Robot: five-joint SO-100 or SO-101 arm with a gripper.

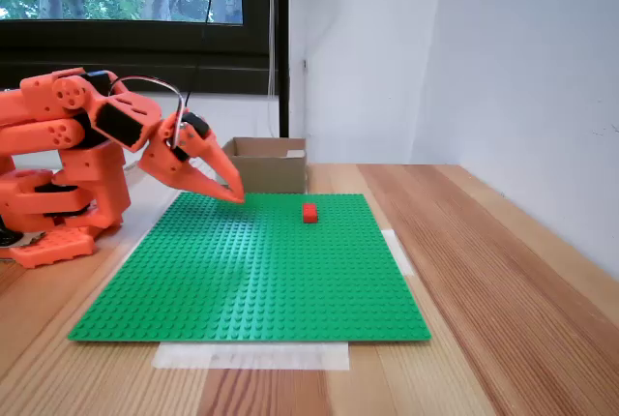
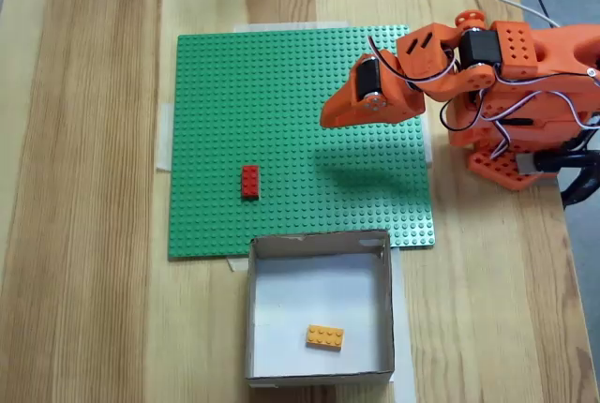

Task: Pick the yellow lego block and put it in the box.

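The yellow lego block lies flat on the floor of the box, near its lower middle in a fixed view from above. From the side, the box stands behind the far edge of the green baseplate, and its walls hide the block. My orange gripper hangs over the baseplate, well clear of the box and holding nothing. Its fingers meet in a point, so it is shut.
A small red brick sits on the green baseplate, also seen from the side as the red brick on the plate. The arm's base stands beside the plate. A white wall rises behind the wooden table.
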